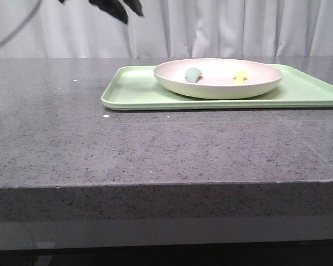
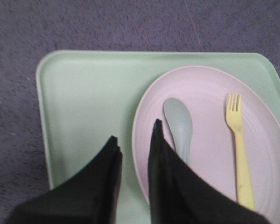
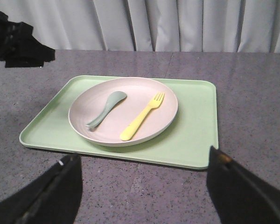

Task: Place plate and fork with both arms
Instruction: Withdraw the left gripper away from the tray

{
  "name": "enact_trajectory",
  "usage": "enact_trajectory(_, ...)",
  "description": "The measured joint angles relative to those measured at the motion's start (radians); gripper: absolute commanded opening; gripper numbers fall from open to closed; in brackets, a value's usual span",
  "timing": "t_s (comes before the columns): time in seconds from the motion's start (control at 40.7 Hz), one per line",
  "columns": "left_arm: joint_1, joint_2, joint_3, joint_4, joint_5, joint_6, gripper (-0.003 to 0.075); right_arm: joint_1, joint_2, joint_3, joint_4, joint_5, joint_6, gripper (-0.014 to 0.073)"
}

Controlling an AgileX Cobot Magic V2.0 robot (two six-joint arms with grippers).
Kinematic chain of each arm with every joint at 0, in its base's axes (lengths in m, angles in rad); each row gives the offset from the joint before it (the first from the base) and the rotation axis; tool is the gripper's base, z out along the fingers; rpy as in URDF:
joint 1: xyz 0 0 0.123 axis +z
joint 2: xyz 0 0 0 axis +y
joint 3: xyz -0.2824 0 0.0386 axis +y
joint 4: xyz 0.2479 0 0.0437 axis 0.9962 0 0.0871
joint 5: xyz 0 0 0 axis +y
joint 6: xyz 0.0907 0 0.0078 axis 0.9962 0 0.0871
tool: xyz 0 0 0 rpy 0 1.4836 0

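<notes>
The cream-white plate (image 1: pixel 218 83) sits on the light-green tray (image 1: pixel 133 91). The pale-yellow fork (image 1: pixel 241 76) lies in the plate, beside a grey-green spoon-like utensil (image 1: pixel 193 74). My left gripper (image 1: pixel 119 6) hangs high above the tray's left part. In the left wrist view it (image 2: pixel 135 135) is open with a narrow gap, and its jaws line up over the plate's (image 2: pixel 205 154) left rim, apart from the fork (image 2: pixel 238 154). My right gripper (image 3: pixel 142 161) is wide open and empty over the bare table, short of the tray's near edge, facing the plate (image 3: pixel 144 100) and the fork (image 3: pixel 142 116).
The tray (image 3: pixel 196 140) lies on a dark speckled stone table (image 1: pixel 155 149) at its far right. The spoon-like utensil (image 3: pixel 105 109) lies left of the fork in the plate. A white curtain (image 1: pixel 238 27) hangs behind the table. The left arm (image 3: pixel 18 39) shows dark at the far left.
</notes>
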Motion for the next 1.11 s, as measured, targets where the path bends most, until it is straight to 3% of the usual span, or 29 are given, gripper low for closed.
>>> enact_trajectory(0.221, 0.0, -0.124, 0.07, 0.124, 0.014, 0.0, -0.0018, 0.0, 0.0, 0.0, 0.0, 0.0, 0.0, 0.0576)
enact_trajectory(0.492, 0.037, -0.361, 0.321, 0.253, -0.018, 0.0, -0.0018, 0.0, 0.0, 0.0, 0.0, 0.005, 0.0, 0.0576)
enact_trajectory(0.639, 0.088, -0.536, 0.529, 0.293, -0.075, -0.002, -0.0018, 0.0, 0.0, 0.0, 0.0, 0.019, 0.0, 0.0576)
enact_trajectory(0.91, 0.092, -0.901, 0.914, 0.326, -0.265, -0.003, -0.0018, 0.0, 0.0, 0.0, 0.0, 0.043, 0.0, 0.0576)
enact_trajectory(1.107, 0.092, -1.157, 1.162, 0.332, -0.323, -0.004, -0.0018, 0.0, 0.0, 0.0, 0.0, 0.045, 0.0, 0.0576)
